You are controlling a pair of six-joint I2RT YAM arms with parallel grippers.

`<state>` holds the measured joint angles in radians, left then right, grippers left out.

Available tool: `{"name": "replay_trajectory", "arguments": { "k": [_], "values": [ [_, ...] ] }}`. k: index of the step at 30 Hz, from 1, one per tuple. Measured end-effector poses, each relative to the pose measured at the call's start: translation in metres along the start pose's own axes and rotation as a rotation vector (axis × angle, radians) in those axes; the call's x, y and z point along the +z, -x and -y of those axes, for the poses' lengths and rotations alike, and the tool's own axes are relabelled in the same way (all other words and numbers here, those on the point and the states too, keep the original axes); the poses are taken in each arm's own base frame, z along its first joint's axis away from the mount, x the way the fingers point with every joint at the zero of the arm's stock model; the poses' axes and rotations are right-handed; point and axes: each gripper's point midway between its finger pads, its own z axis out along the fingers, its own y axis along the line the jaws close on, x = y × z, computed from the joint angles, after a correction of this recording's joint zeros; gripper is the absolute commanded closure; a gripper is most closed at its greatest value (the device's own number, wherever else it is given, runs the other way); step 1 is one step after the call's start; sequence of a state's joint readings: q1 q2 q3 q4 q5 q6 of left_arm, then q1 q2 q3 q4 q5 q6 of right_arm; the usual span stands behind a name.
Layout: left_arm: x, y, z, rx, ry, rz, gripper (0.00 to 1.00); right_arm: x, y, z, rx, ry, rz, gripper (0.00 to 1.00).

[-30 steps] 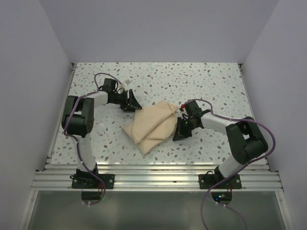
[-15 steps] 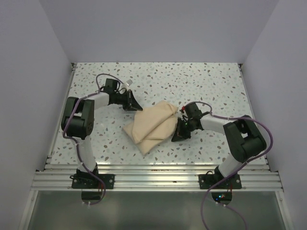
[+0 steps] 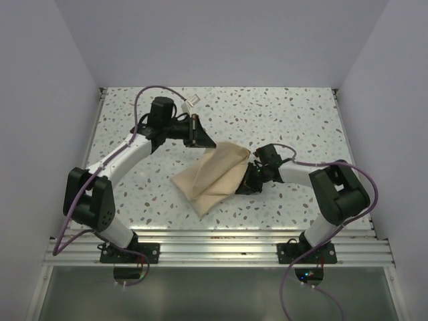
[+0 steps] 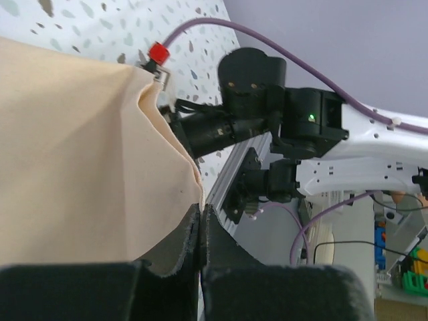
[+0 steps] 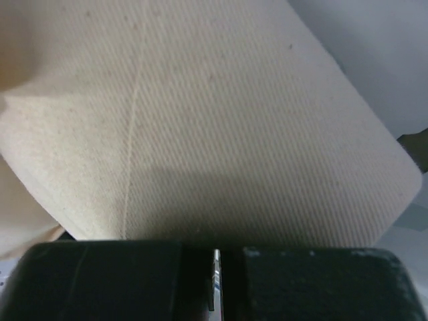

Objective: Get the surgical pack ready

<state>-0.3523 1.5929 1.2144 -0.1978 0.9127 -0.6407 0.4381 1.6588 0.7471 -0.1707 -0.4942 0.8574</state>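
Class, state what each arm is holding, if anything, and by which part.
The left fingers pinch the cloth at its far corner. The right fingers appear shut on its right edge, though that pinch is less clear.

The tan-beige cloth of the surgical pack (image 5: 221, 120) fills nearly the whole frame, its fine diagonal weave plain to see. 1 thin stitched or creased line runs down its left part, from top to bottom. At the left the cloth rounds over into a soft fold, with a paler layer below it; at the right it ends in a rounded corner against a pale grey background (image 5: 374, 40). Along the bottom edge, the right gripper (image 5: 215, 253) shows 2 black fingers (image 5: 107, 281) drawn together to 1 narrow slit, right against the cloth's shadowed lower edge; whether cloth is pinched there cannot be told.
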Motion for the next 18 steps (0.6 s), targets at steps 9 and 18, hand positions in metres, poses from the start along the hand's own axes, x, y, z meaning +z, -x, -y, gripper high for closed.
{"name": "replay_trajectory", "arguments": {
  "k": [9, 18],
  "values": [
    [0.018, -0.042, 0.044, 0.005, -0.015, -0.095, 1.0, 0.008, 0.006, -0.012, 0.103, 0.054, -0.001, 1.0],
    [0.038, -0.078, 0.066, 0.007, -0.019, -0.208, 1.0, -0.005, 0.016, 0.003, 0.149, 0.029, 0.02, 1.0]
  ]
}}
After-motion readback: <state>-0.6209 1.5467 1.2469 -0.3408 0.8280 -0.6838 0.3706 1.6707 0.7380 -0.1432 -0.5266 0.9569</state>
